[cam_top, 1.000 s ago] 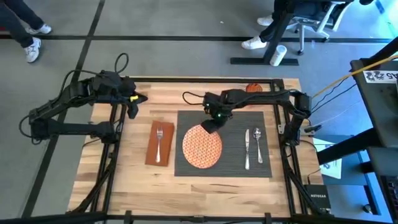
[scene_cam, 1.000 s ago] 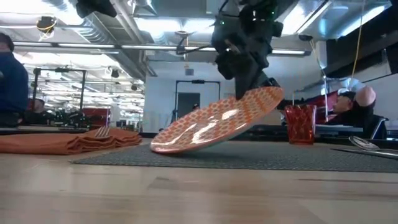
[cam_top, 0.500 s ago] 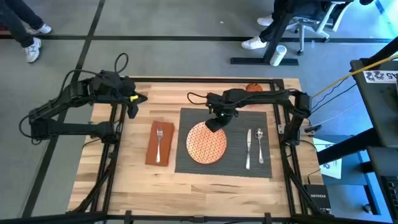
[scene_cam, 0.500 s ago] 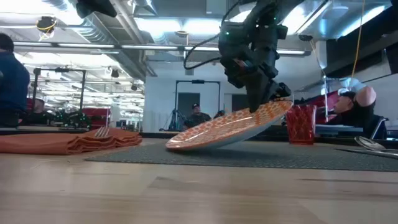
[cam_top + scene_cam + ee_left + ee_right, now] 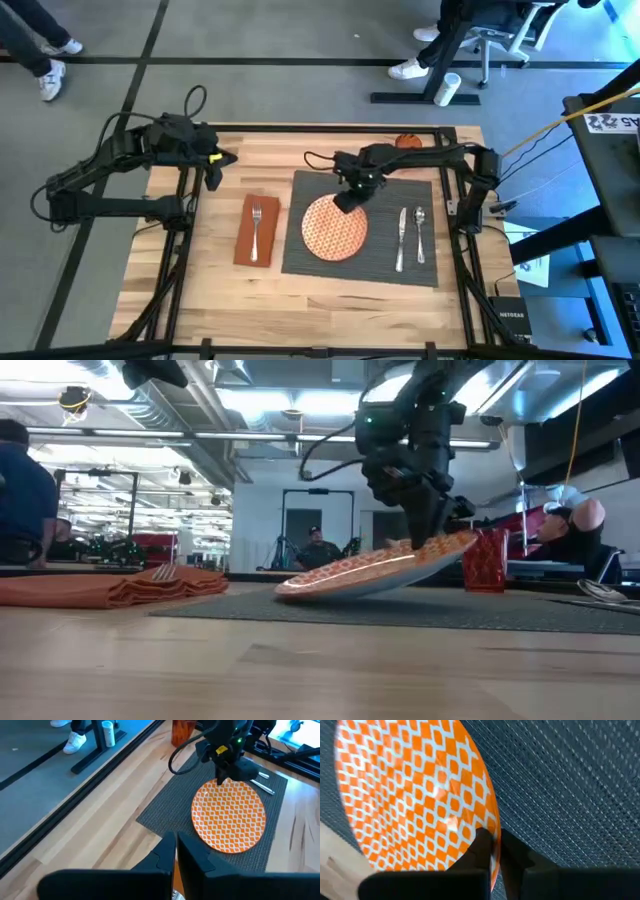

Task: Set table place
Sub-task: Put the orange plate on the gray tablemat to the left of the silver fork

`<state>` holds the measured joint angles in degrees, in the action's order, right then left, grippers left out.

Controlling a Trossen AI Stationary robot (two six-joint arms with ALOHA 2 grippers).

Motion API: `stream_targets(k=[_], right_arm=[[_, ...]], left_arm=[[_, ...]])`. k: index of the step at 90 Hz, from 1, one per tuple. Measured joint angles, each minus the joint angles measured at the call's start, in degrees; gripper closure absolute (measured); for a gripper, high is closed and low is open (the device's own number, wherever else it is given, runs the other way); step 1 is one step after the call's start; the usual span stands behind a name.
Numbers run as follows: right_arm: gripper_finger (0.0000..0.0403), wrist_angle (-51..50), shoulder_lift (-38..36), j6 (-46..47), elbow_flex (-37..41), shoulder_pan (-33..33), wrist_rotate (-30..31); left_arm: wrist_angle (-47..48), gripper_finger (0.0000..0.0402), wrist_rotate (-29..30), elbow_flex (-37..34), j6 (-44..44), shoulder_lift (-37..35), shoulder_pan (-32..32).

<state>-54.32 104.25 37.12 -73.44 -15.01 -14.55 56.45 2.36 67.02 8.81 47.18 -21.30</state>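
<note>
wooden bench (image 5: 215, 290): right tool (image 5: 347, 199) pinches the plate (image 5: 334, 228) rim, tilted on the mat (image 5: 375, 262) below; left tool (image 5: 214, 172) closed, empty.

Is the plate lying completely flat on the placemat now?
No. In the low view the plate is tilted, its far edge held up by the right gripper above the placemat.

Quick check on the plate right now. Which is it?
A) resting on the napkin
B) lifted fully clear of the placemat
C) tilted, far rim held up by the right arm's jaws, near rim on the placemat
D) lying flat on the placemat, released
C: in the low view the plate slants, its near rim on the placemat, while the right gripper pinches its raised rim.
</note>
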Motion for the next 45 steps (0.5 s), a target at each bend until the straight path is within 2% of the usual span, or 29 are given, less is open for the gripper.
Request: stream_targets(k=[45], right_arm=[[0.0400, 0.21, 0.07, -0.02, 4.84, 0.03, 1.51]], left_arm=[[0.00, 0.0402, 0.00, 0.00, -0.01, 0.00, 0.00]])
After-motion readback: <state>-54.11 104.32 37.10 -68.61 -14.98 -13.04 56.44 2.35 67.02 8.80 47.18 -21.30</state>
